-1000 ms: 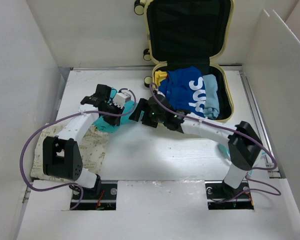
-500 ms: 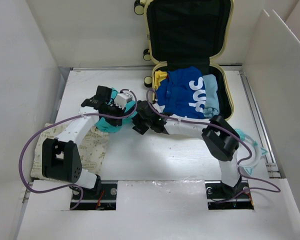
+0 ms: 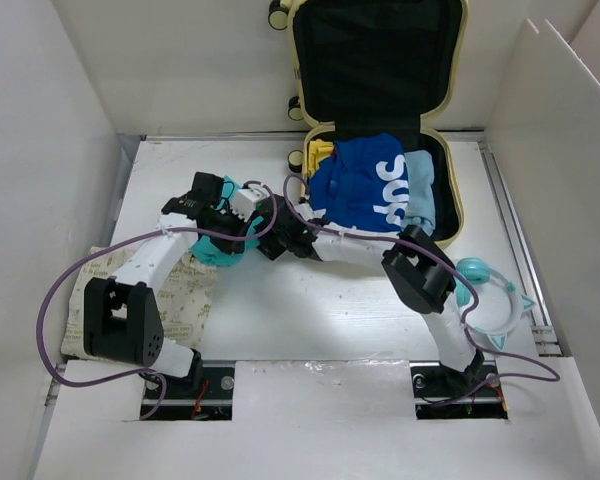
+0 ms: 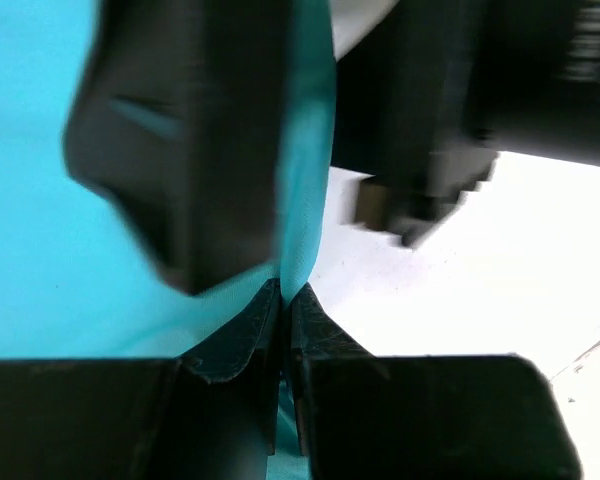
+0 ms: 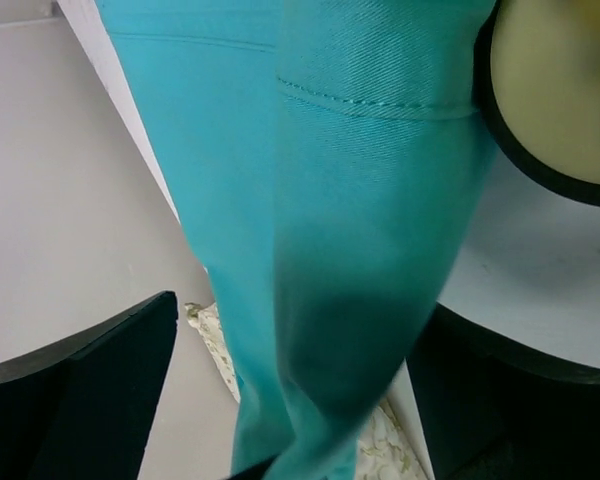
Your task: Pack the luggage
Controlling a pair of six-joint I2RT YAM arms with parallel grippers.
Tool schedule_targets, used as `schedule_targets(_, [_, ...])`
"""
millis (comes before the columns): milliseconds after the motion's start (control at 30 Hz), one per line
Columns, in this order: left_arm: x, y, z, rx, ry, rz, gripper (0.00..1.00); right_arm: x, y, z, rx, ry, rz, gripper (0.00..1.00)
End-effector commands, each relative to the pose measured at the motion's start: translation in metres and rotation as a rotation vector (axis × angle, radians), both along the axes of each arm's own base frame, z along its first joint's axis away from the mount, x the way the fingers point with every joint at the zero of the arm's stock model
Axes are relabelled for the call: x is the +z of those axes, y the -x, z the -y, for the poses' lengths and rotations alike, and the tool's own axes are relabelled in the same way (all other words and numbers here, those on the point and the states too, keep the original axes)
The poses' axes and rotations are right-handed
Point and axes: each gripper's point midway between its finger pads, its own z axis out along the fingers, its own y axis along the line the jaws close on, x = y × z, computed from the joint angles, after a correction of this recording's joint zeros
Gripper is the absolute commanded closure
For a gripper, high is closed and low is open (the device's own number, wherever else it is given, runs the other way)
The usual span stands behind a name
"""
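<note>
Compared with one second earlier, the right arm has drawn its elbow in toward the middle of the table (image 3: 310,320). The right gripper (image 3: 265,228) has travelled to its own left, away from the luggage (image 3: 380,70) and up beside the left gripper (image 3: 230,225). The left arm has hardly shifted.

Left gripper: fingers pressed together on a fold of the teal garment (image 3: 215,252), which the left wrist view shows pinched at the very tips.

Right gripper: jaws spread wide, one finger on either side of the hanging teal cloth and not closed on it. Whether either finger touches the cloth cannot be told.

Luggage: open, with its lid raised at the far wall and its base flat on the table, largely filled by a blue shirt (image 3: 365,190). From both grippers it lies to the right and farther out from the arm bases. The right gripper stands between the left gripper and the luggage, so the right arm is the nearer one and probably has the shorter path for carrying the garment in.

In the right wrist view the garment's long axis runs lengthwise through the gap, crosswise to the closing line. A squeeze there would likely catch it across its narrow width.
</note>
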Motion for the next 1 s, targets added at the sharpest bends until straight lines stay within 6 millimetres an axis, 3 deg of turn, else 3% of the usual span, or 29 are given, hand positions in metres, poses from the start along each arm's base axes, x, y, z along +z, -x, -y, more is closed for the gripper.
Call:
schedule_targets(0, [0.013, 0.006, 0.009, -0.065, 0.042, 0.011, 1.00, -0.016, -0.001, -0.023, 0.068, -0.039, -0.051, 0.06])
schedule_targets(67, [0.019, 0.001, 0.009, -0.061, 0.038, 0.032, 1.00, -0.022, 0.001, -0.024, 0.076, -0.034, -0.063, 0.10])
schedule_targets(200, [0.021, 0.000, 0.008, -0.077, 0.030, 0.031, 1.00, -0.031, -0.002, -0.021, 0.067, -0.007, -0.052, 0.36])
schedule_targets(233, [0.025, -0.002, 0.009, -0.077, 0.032, 0.042, 1.00, -0.025, -0.002, -0.021, 0.073, -0.009, -0.041, 0.52])
schedule_targets(300, [0.025, -0.003, 0.009, -0.092, 0.024, 0.040, 0.98, -0.019, -0.003, -0.022, 0.073, -0.017, -0.035, 0.73])
schedule_targets(333, [0.029, -0.003, 0.010, -0.097, 0.033, 0.043, 0.90, -0.030, 0.001, -0.017, 0.073, 0.003, -0.051, 0.94])
schedule_targets(367, [0.029, -0.003, 0.010, -0.097, 0.033, 0.043, 0.79, -0.021, 0.002, -0.015, 0.073, -0.006, -0.043, 1.00])
schedule_targets(400, [0.033, -0.005, 0.011, -0.097, 0.034, 0.047, 0.67, -0.022, 0.003, -0.015, 0.078, -0.001, -0.039, 1.00])
schedule_targets(433, [0.037, -0.007, 0.011, -0.097, 0.034, 0.049, 0.45, -0.020, 0.004, -0.013, 0.085, 0.006, -0.033, 1.00])
schedule_targets(467, [0.041, -0.008, 0.011, -0.105, 0.032, 0.059, 0.30, -0.021, 0.005, -0.012, 0.101, 0.023, -0.019, 1.00])
schedule_targets(533, [0.057, -0.013, 0.011, -0.127, 0.027, 0.092, 0.22, -0.006, 0.000, -0.019, 0.102, -0.004, 0.004, 1.00])
schedule_targets(600, [0.073, -0.020, 0.008, -0.123, 0.040, 0.122, 0.19, 0.016, -0.007, -0.027, 0.143, 0.001, 0.078, 1.00])
schedule_targets(700, [0.110, -0.034, 0.004, -0.105, 0.098, 0.207, 0.17, 0.049, -0.016, -0.036, 0.259, 0.076, 0.263, 1.00])
schedule_targets(800, [0.140, -0.042, 0.004, -0.076, 0.148, 0.263, 0.17, 0.071, -0.017, -0.043, 0.343, 0.112, 0.370, 1.00])
schedule_targets(900, [0.163, -0.046, 0.003, -0.054, 0.226, 0.301, 0.17, 0.077, -0.009, -0.048, 0.457, 0.144, 0.441, 1.00])
schedule_targets(967, [0.166, -0.050, -0.001, -0.023, 0.251, 0.303, 0.17, 0.082, -0.005, -0.048, 0.506, 0.165, 0.483, 1.00])
